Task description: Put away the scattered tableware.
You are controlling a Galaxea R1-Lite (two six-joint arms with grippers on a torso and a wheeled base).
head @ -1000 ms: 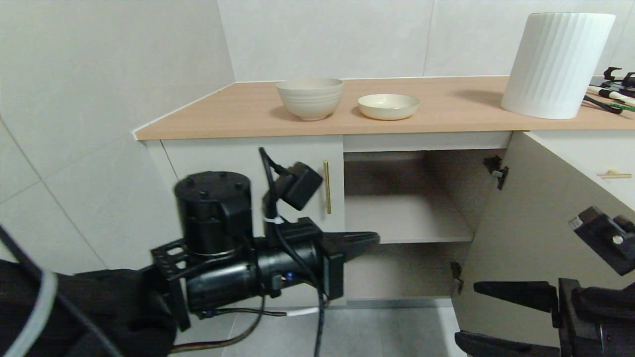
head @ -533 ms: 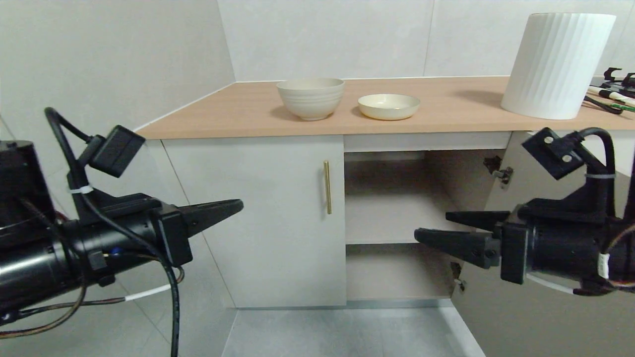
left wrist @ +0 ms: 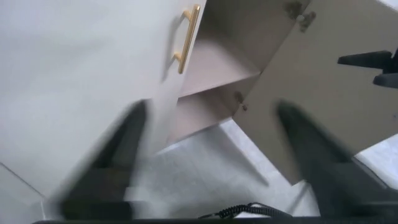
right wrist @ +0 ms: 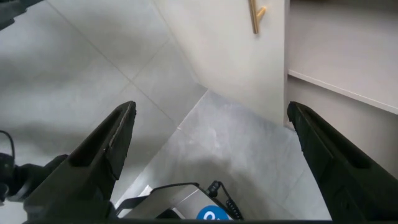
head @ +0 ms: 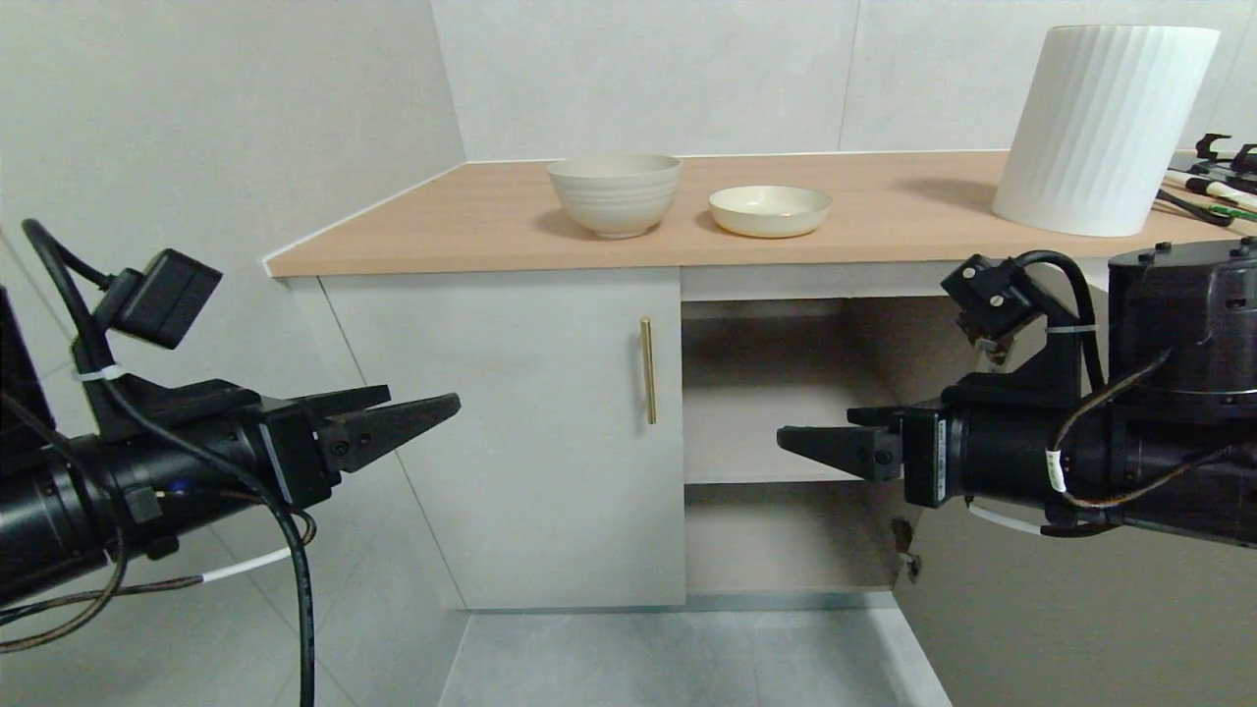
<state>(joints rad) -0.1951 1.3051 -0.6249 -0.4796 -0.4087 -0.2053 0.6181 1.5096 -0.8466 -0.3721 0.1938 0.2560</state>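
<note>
Well above left hand (head: 424, 403), bowl (head: 615, 193)

Bright, even light; cabinet interior (head: 786, 393) shaded; left wrist view's fingers (left wrist: 112, 162) blurred, perhaps defocused.

A kitchen — tiled walls (head: 638, 69), a wooden counter (head: 491, 221) carrying a bowl (head: 615, 193) and dish (head: 769, 210), and cabinets (head: 511, 432) below — one door open on shelves (head: 795, 427).

We are seeing a tall white ribbed container (head: 1105, 128) standing toward the table's (head: 471, 224) right end, with pens (head: 1206, 187) lying just beside it.
</note>
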